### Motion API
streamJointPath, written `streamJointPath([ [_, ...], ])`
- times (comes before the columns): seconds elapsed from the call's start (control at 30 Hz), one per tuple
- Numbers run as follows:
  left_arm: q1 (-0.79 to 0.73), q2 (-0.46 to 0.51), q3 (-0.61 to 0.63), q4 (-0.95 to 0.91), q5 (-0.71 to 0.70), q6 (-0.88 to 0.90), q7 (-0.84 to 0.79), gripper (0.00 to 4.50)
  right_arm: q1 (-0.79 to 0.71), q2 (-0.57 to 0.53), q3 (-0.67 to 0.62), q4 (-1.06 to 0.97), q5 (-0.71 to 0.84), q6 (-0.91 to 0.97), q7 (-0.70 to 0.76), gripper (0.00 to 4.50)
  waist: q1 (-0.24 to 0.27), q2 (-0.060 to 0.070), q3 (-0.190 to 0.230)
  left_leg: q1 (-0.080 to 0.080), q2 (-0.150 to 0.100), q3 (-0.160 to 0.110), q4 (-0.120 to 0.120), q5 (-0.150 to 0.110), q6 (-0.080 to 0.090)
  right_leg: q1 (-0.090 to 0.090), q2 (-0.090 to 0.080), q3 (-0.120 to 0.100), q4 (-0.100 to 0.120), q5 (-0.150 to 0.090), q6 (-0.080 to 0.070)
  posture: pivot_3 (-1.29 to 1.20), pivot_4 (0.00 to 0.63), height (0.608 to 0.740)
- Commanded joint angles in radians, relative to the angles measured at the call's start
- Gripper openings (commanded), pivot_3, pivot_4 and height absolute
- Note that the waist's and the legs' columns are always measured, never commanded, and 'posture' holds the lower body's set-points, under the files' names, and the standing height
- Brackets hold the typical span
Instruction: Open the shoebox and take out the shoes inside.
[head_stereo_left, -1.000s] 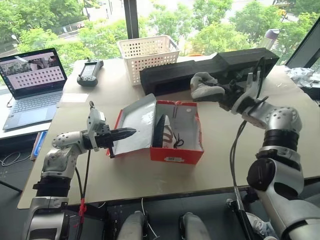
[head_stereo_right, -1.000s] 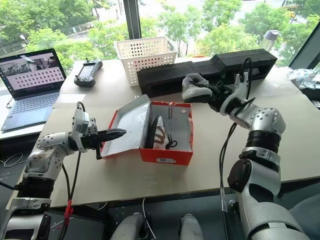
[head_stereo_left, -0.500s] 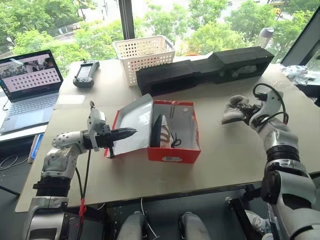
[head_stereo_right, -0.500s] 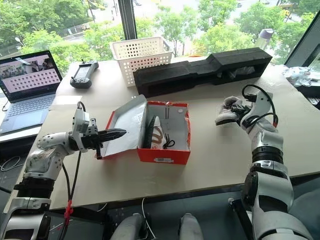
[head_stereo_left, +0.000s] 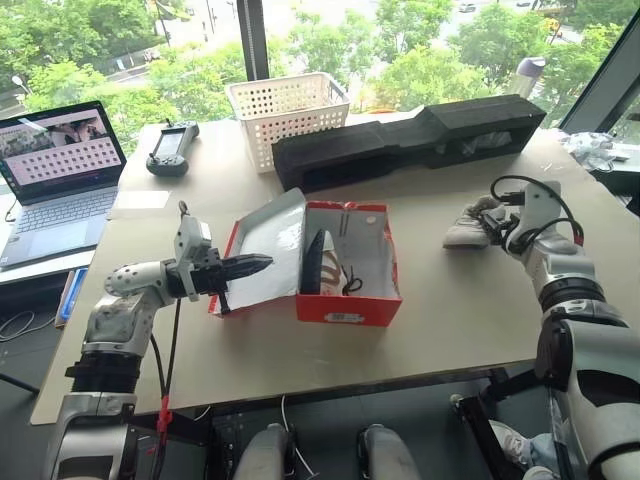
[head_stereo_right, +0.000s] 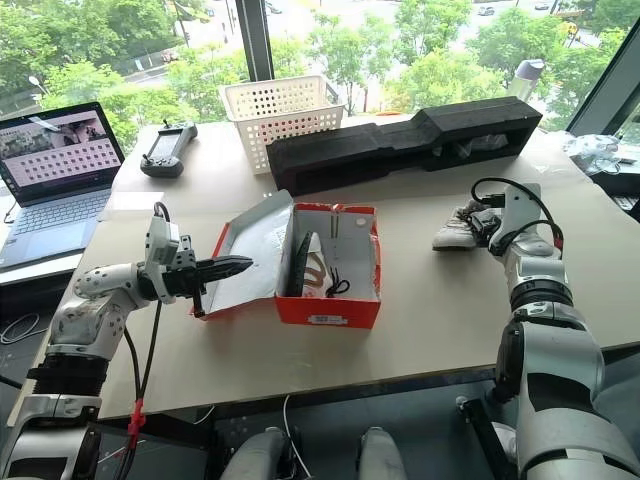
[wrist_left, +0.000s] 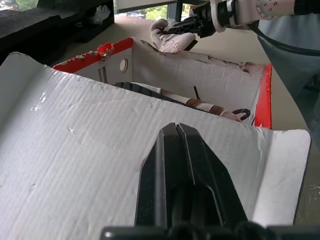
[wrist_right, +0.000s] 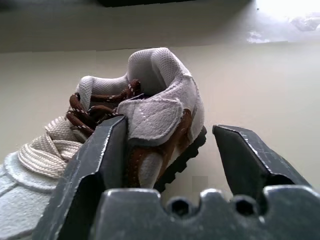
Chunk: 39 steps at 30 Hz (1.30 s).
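The red shoebox (head_stereo_left: 352, 306) stands open in the middle of the table, its grey-white lid (head_stereo_left: 268, 238) tilted back to the left. My left gripper (head_stereo_left: 264, 264) is shut, and its tip rests against the inside of the lid (wrist_left: 75, 150). One white shoe (head_stereo_left: 328, 262) lies on its side inside the box, dark sole to the left. The other shoe (head_stereo_left: 466, 229) sits upright on the table to the right of the box. My right gripper (head_stereo_left: 497, 226) is open around its heel (wrist_right: 150, 115); one finger (wrist_right: 107, 150) is at the heel's side, the other (wrist_right: 245, 155) stands apart.
A white lattice basket (head_stereo_left: 286, 112) and a long black foam block (head_stereo_left: 410, 135) stand behind the box. A laptop (head_stereo_left: 62, 160) and a handheld controller (head_stereo_left: 172, 147) are at the far left. A bottle (head_stereo_left: 530, 74) and crumpled wrapping (head_stereo_left: 596, 148) sit at the far right.
My right gripper carried the shoe from behind the box out to the right and down onto the table, then opened. The left gripper and the lid stayed put.
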Motion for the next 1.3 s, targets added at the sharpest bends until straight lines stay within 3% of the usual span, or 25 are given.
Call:
streamJointPath([
  [0.03,-0.013,0.009,0.015,-0.028,-0.009,-0.006,0.001,0.00,0.001,-0.005,0.009,-0.014,-0.011,0.003,0.004,4.00,-0.001,0.000,0.000,0.000,0.000,0.000,0.000,0.000,0.000,0.000,0.000,0.000,0.000,0.000,0.000,0.00,0.150,0.731],
  [0.17,-0.011,0.007,0.015,-0.031,-0.010,-0.006,0.000,0.00,-0.012,-0.034,0.029,-0.108,-0.022,0.013,0.058,4.00,0.000,0.000,0.000,0.000,0.000,0.001,0.000,0.000,0.000,0.000,0.000,0.000,0.000,0.000,0.000,0.00,0.150,0.731],
  [0.37,0.004,0.005,0.018,-0.040,-0.016,-0.004,0.007,0.00,0.102,-0.144,0.119,-0.591,-0.043,0.245,0.270,4.00,0.011,0.002,0.001,-0.002,0.000,0.002,-0.001,-0.001,0.001,-0.003,-0.001,0.001,0.002,0.000,0.001,0.00,0.150,0.731],
  [0.57,0.006,0.001,0.017,-0.038,-0.017,-0.003,0.012,0.00,0.161,-0.197,0.173,-0.795,-0.088,0.366,0.327,4.00,0.020,0.002,0.001,-0.002,0.000,0.002,0.001,-0.001,0.001,-0.003,-0.001,0.000,0.002,0.000,0.000,0.00,0.150,0.731],
  [0.77,0.007,0.006,0.013,-0.038,-0.016,0.000,0.004,0.00,0.011,-0.027,0.092,-1.090,0.267,0.914,0.486,4.00,0.002,0.002,0.001,-0.002,0.003,0.004,0.001,-0.001,0.002,-0.005,-0.002,0.003,0.003,0.000,0.000,0.00,0.150,0.731],
  [0.97,0.002,0.003,0.003,-0.029,-0.012,-0.002,-0.004,0.00,-0.080,0.027,0.175,-1.157,0.414,1.275,0.534,4.00,0.032,0.002,0.001,-0.003,0.003,0.003,0.002,-0.002,0.002,-0.004,-0.002,-0.001,0.003,0.000,-0.001,0.00,0.150,0.731],
  [1.13,0.002,-0.005,-0.002,-0.026,-0.011,-0.006,-0.006,0.00,-0.136,0.130,0.165,-1.069,0.439,1.414,0.463,4.00,0.034,0.002,0.001,-0.005,0.001,0.004,0.004,-0.007,-0.003,-0.005,-0.005,0.000,0.001,0.001,0.000,0.00,0.150,0.731],
  [1.3,0.015,-0.013,0.000,-0.037,-0.014,-0.008,0.003,0.00,-0.164,0.260,0.143,-0.915,0.404,1.371,0.359,4.00,0.031,0.002,0.001,-0.005,0.001,0.004,0.004,-0.007,-0.002,-0.006,-0.004,0.000,0.002,0.001,0.001,0.00,0.150,0.731],
])
